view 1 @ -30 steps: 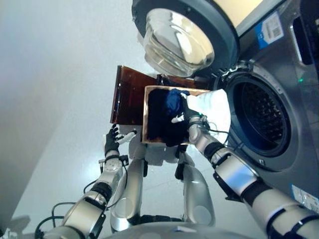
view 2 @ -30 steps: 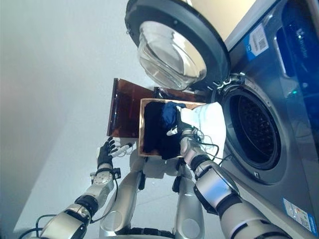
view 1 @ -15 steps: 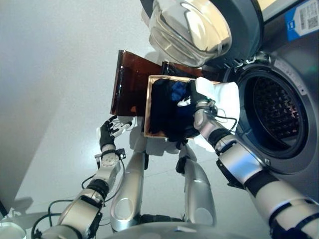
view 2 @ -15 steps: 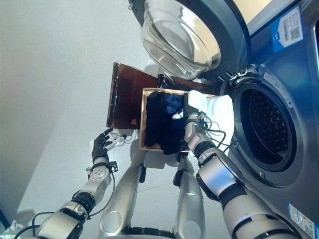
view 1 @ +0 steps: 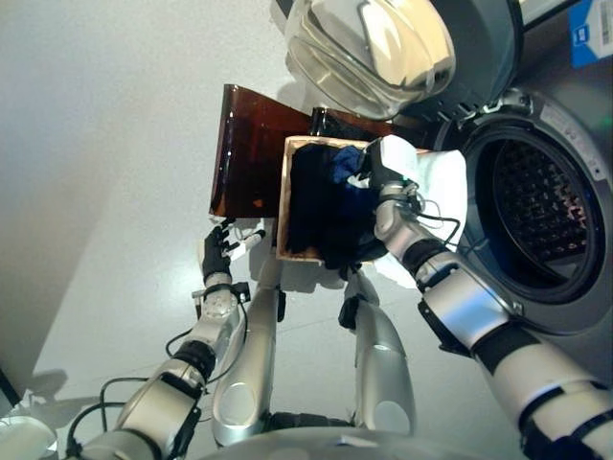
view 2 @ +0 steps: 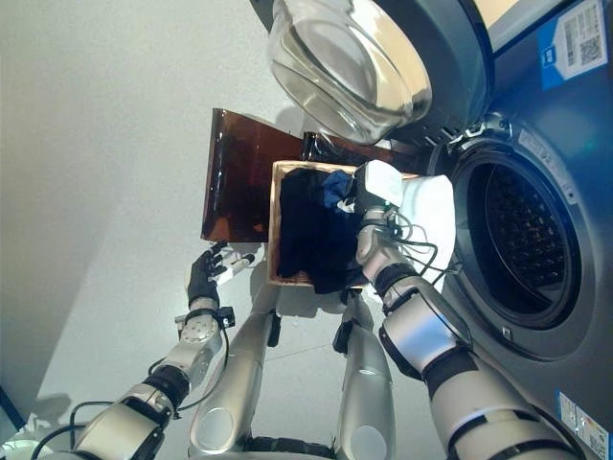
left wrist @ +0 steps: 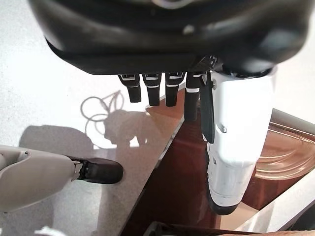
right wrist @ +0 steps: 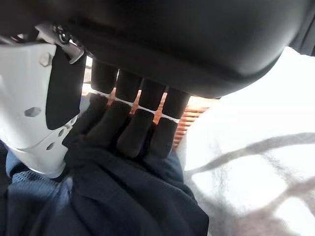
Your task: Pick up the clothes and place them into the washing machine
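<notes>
Right robot hand in the clothes basket beside the open washing machine

Right robot hand (right wrist: pixel 130 125) seemingly pinches dark blue clothes (view 1: pixel 330 206) in the basket (view 1: pixel 283 206); left robot hand (view 1: pixel 216 257) hangs slack-fingered, empty, near the brown panel.

Floor (view 1: pixel 105 144): pale grey, smooth, evenly lit, with soft shadows. A faint seam line (view 1: pixel 316 326) crosses it. A brown, glossy, translucent panel (view 1: pixel 251 153) lies flat on the floor; a dark edge (view 1: pixel 8 393) borders the lower corner
</notes>
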